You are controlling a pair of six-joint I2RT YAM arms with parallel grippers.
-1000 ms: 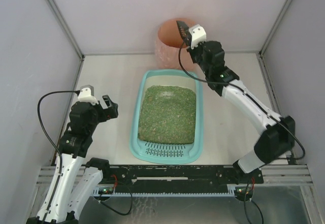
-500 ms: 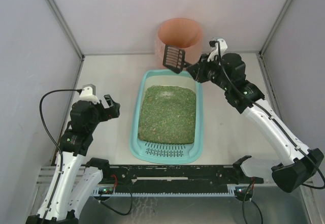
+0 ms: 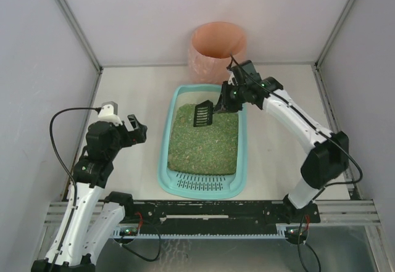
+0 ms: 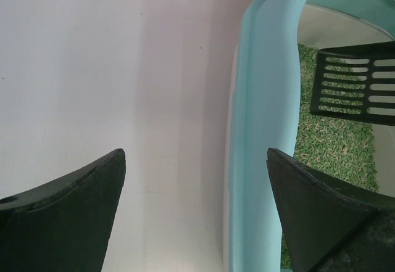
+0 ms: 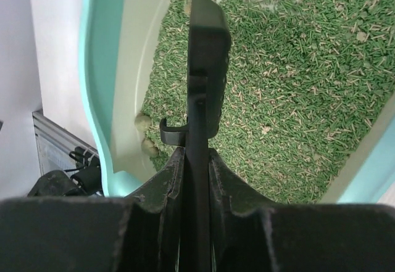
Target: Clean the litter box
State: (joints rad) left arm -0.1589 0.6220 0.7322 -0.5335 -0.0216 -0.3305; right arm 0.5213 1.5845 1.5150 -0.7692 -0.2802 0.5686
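The teal litter box (image 3: pixel 165 161) lies in the middle of the table, filled with green-brown granules (image 3: pixel 203 139), its slotted grate (image 3: pixel 200 183) at the near end. My right gripper (image 3: pixel 226 102) is shut on the handle of a black slotted scoop (image 3: pixel 203 113), whose head is low over the granules at the box's far end. In the right wrist view the scoop (image 5: pixel 208 68) stands edge-on ahead of the gripper (image 5: pixel 196 155), with two small clumps (image 5: pixel 143 124) by the box wall. My left gripper (image 3: pixel 137 129) is open left of the box; its wrist view shows the gripper (image 4: pixel 195 155), the box's rim (image 4: pixel 259 130) and the scoop (image 4: pixel 355 81).
A round pink-orange bin (image 3: pixel 217 50) stands against the back wall, just beyond the box's far end. Grey walls close in the table on the left, back and right. The mounting rail (image 3: pixel 210 213) runs along the near edge.
My right arm has swung the scoop from above the bin back and down into the far end of the litter box. The left arm has barely shifted.
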